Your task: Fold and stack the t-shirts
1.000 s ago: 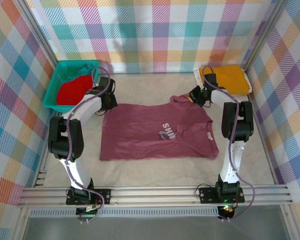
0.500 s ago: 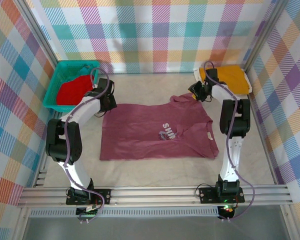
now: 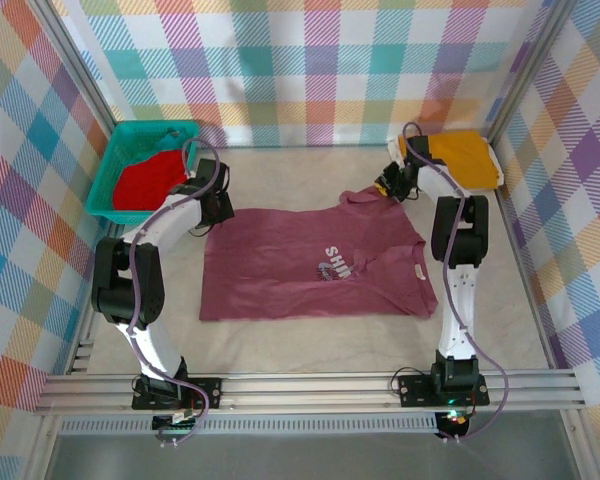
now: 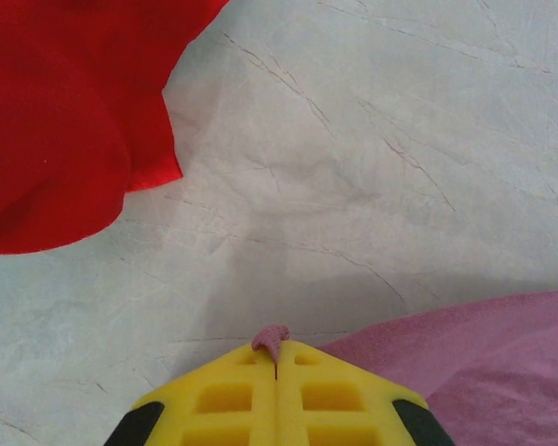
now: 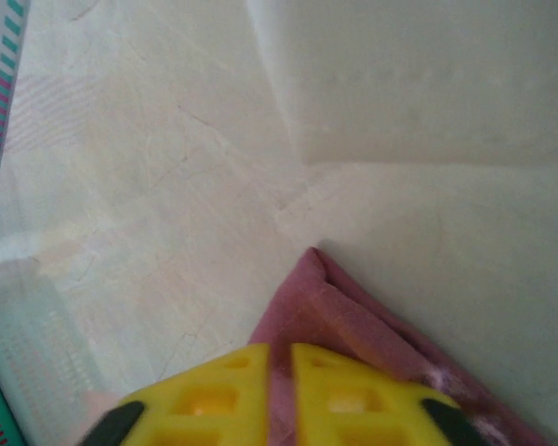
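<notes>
- Presently, maroon t-shirt [image 3: 310, 265] flat on counter [image 3: 310, 170] centre.
- left pincer [image 4: 276, 358] closed, pinching its far left corner.
- right pincer [image 5: 281, 353] closed on its far right edge.
- red t-shirt [image 3: 145, 182] in teal basket [image 3: 114, 152].

Partial "SHI" on maroon t-shirt [image 3: 280, 265]

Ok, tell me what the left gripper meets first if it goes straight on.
Probably nothing but bare table: the left gripper, shut on the maroon t-shirt, points past the red t-shirt, which lies to the side of its line.
</notes>
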`<action>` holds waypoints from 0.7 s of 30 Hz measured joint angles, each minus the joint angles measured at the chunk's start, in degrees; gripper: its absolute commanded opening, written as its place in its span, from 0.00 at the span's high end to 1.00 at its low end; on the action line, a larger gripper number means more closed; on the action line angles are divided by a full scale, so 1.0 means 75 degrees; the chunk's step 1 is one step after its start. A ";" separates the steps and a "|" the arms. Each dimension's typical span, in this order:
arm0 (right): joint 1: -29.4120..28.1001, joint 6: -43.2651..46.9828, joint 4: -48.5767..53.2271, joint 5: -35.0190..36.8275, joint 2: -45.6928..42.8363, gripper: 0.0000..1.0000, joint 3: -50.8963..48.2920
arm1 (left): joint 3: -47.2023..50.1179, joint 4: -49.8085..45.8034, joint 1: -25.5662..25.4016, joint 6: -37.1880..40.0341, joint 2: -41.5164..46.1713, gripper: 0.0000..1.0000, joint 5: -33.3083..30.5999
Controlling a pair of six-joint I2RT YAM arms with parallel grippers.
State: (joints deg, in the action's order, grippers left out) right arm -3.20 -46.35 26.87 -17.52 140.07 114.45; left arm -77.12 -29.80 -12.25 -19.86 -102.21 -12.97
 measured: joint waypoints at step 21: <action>-0.0026 -0.0283 -0.1102 -0.0230 -0.2008 0.95 -0.2404 | 0.0221 0.0035 0.0000 -0.0006 0.0137 1.00 -0.0017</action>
State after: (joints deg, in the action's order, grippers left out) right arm -3.40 -48.47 18.61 -19.25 125.01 96.42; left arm -75.46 -29.54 -12.25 -19.90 -101.19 -13.10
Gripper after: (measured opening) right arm 0.198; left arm 0.049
